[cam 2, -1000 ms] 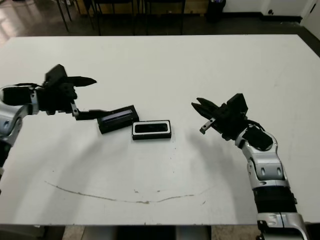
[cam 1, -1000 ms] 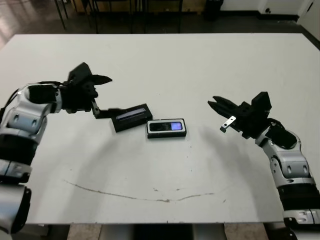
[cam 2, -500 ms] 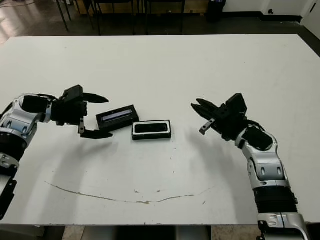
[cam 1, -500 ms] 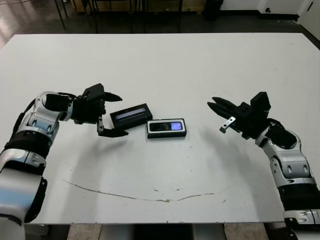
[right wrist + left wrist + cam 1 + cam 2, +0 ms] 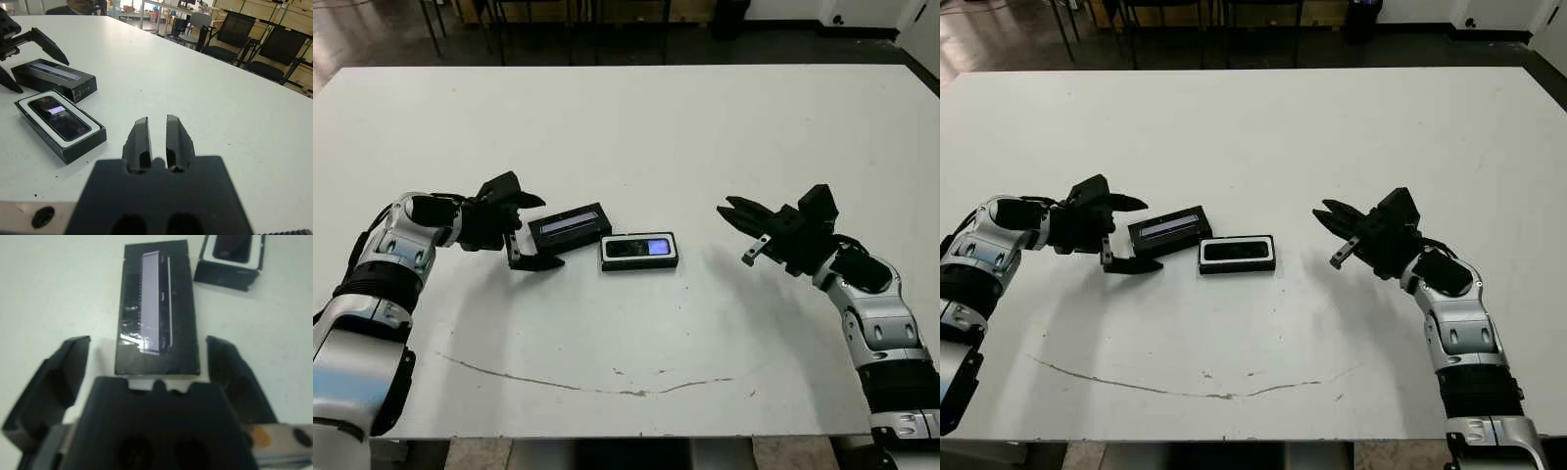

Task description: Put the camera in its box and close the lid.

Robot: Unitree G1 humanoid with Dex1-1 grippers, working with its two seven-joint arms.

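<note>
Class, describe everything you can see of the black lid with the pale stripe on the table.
The lid is a flat black rectangular piece with a long pale grey-blue stripe along its top and a slightly glossy surface. It lies flat on the white table, set at a slant beside the box, which already holds the camera; whether lid and box touch is unclear. The left end effector is open, its fingers either side of the lid's near end without gripping it.
</note>
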